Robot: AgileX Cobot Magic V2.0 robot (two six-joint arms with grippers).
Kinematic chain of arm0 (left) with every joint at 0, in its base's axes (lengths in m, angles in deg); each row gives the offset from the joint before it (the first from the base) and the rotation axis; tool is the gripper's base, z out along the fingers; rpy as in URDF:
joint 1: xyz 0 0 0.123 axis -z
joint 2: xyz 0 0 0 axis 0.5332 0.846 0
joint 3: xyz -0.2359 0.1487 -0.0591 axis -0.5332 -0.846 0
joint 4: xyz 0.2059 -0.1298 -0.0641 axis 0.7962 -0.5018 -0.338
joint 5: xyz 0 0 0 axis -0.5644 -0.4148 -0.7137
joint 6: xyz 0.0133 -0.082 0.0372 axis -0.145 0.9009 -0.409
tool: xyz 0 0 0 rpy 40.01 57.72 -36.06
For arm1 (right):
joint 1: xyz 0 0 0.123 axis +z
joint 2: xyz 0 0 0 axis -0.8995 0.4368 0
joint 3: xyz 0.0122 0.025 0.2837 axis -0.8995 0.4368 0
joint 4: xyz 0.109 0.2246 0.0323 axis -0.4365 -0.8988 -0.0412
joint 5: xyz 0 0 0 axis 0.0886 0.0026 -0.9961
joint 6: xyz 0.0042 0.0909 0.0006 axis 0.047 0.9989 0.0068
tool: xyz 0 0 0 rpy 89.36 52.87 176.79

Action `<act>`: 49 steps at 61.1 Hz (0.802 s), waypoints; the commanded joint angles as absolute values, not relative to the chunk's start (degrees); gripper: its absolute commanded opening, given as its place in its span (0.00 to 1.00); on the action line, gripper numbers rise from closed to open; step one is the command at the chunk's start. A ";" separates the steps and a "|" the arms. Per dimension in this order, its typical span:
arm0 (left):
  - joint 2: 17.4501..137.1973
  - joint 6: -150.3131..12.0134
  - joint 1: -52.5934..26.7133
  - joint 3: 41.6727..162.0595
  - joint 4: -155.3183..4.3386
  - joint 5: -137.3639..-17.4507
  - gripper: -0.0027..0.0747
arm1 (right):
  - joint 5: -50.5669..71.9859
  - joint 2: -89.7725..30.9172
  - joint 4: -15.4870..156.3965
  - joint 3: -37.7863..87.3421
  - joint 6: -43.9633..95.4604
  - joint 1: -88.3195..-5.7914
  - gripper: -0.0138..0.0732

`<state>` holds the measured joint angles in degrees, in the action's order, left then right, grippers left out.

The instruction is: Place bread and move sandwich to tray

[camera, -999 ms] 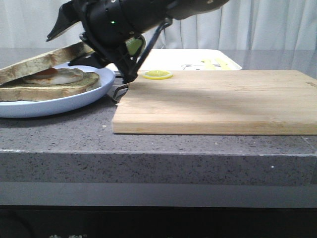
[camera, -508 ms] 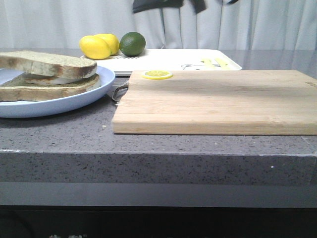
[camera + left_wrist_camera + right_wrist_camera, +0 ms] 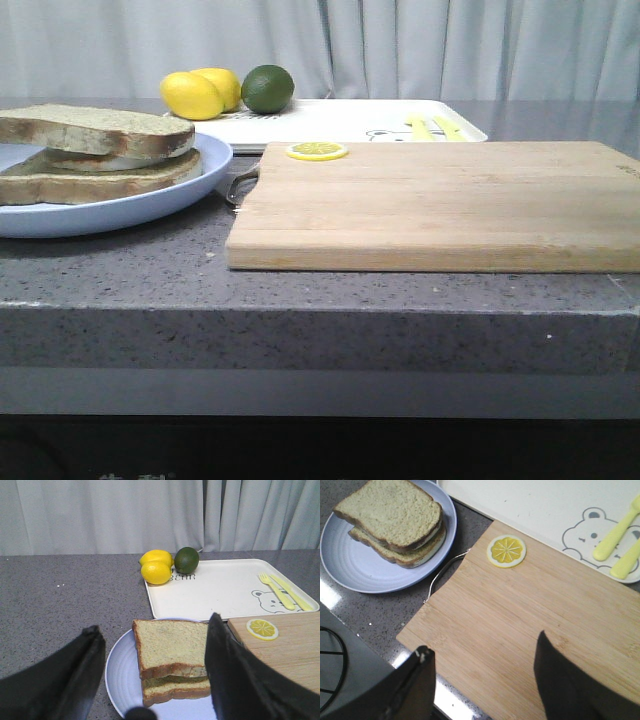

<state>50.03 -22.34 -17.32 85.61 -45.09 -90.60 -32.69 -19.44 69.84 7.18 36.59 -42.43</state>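
The sandwich [image 3: 95,152] lies on the round light-blue plate [image 3: 205,180] at the left; its top slice is the thick bread [image 3: 172,645] with a brown crust. It also shows in the right wrist view [image 3: 395,520]. The white tray [image 3: 340,120] with yellow utensils [image 3: 282,590] and a bear drawing stands behind the wooden board. My left gripper [image 3: 152,645] is open and empty, high above the sandwich. My right gripper [image 3: 485,655] is open and empty, above the board's near edge. No gripper shows in the front view.
A pale wooden cutting board [image 3: 440,200] fills the middle and right, with a lemon slice [image 3: 317,151] on its far left corner. Two lemons [image 3: 195,93] and an avocado [image 3: 267,88] sit at the tray's far left corner. A curtain hangs behind.
The arm that held the top bread slice over the plate has let it go and lifted out of the front view. The slice now lies flat on the egg slice.
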 commanded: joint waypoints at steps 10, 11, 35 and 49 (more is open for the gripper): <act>50.56 -22.54 -16.75 87.53 -44.94 -86.39 0.60 | -23.21 -32.70 70.33 15.78 36.91 -42.79 0.68; 50.56 -22.54 -16.75 87.53 -44.94 -86.38 0.60 | -22.63 -33.37 70.33 16.46 36.91 -42.79 0.68; 50.56 -22.54 -16.75 87.53 -44.94 -88.66 0.60 | -11.37 -48.06 70.51 33.29 36.91 -42.79 0.68; 51.29 -22.54 -16.75 91.02 -41.89 -104.56 0.60 | -11.92 -49.07 70.46 33.68 36.91 -42.79 0.68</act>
